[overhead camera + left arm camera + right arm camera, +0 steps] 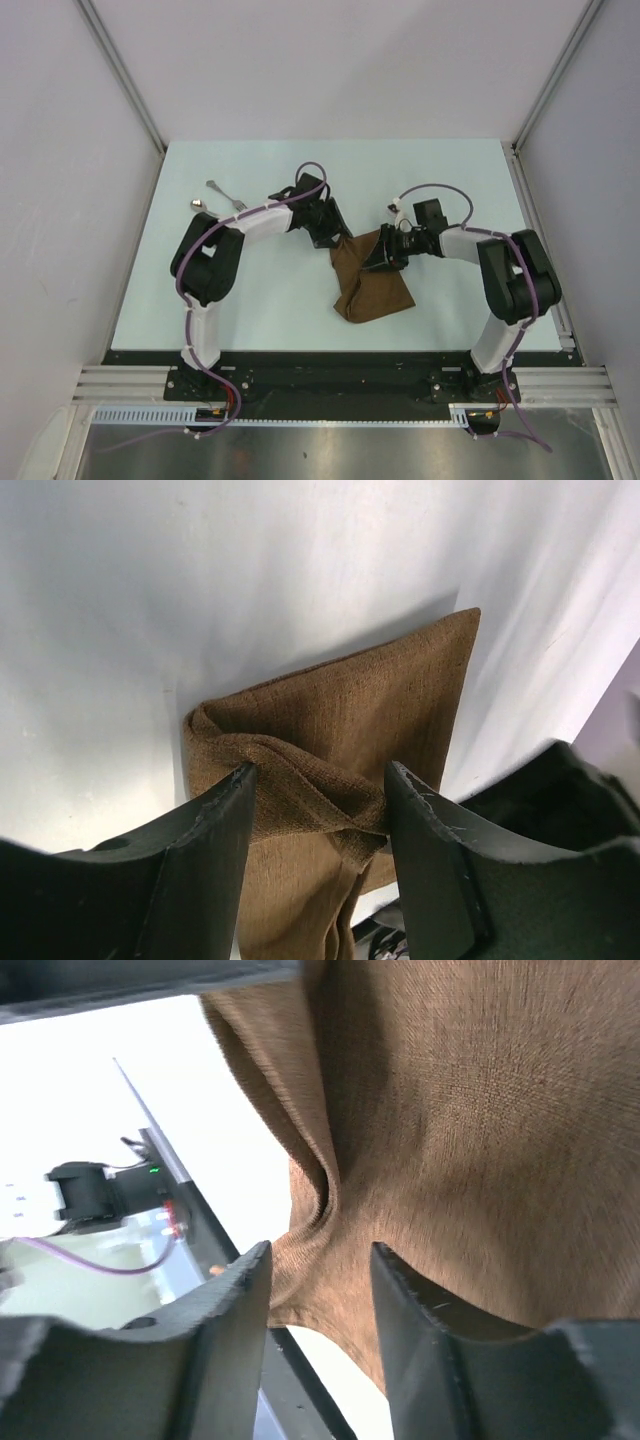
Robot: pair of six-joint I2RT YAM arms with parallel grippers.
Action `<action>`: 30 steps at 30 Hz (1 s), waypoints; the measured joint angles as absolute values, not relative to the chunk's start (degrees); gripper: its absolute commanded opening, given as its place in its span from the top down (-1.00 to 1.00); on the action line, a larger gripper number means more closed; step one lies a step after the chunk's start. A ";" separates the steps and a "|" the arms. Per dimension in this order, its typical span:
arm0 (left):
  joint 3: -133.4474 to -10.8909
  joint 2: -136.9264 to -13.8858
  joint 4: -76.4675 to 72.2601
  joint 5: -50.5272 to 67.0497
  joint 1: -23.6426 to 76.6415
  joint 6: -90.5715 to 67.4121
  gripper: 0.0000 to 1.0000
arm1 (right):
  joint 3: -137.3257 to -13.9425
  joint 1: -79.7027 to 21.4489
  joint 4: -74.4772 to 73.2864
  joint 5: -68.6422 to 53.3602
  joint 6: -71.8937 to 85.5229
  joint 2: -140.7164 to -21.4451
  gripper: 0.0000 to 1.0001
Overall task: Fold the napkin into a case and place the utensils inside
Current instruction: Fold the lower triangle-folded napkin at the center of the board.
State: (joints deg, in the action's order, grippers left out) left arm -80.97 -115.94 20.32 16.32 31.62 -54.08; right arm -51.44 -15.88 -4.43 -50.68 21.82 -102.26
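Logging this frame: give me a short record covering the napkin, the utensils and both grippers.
napkin: brown, partly folded and rumpled, lying centre-right on the table
left gripper: jaws apart, at the napkin's far-left corner, with a rolled fold between the fingers
right gripper: jaws apart, over the napkin's middle, with creased cloth between the fingers
fork: far left of the table, away from the napkin
spoon: beside the fork
case: not yet formed, utensils outside it
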 measured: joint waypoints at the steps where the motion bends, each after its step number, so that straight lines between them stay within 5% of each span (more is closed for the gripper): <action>1: -81.17 -116.14 20.27 16.32 31.62 -54.08 -0.18 | -52.25 -15.88 -6.66 -49.25 20.60 -100.82 -0.05; 13: -82.94 -117.89 20.21 16.58 31.73 -54.15 -0.18 | -57.34 -25.89 -20.05 -41.17 14.41 -90.15 -0.09; 30: -82.96 -119.07 20.18 16.71 31.73 -54.11 -0.18 | -65.30 -41.28 -24.77 -37.93 12.69 -101.10 0.17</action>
